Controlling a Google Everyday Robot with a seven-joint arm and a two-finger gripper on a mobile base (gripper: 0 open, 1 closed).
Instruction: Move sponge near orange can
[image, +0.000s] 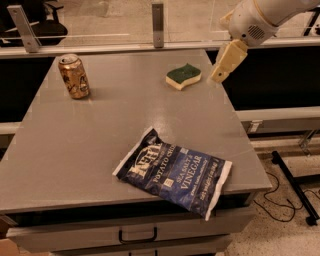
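The sponge (183, 76), dark green on top with a pale yellow base, lies flat at the back right of the grey table (100, 130). The orange can (74, 76) stands upright at the back left, far from the sponge. My gripper (220, 75) hangs from the white arm at the upper right, just right of the sponge and a little above the table's right edge. It holds nothing.
A blue potato chip bag (175, 171) lies at the table's front, its corner over the front edge. A rail with metal posts (158, 17) runs behind the table. Drawers sit below the front edge. Cables and a stand lie on the floor at right.
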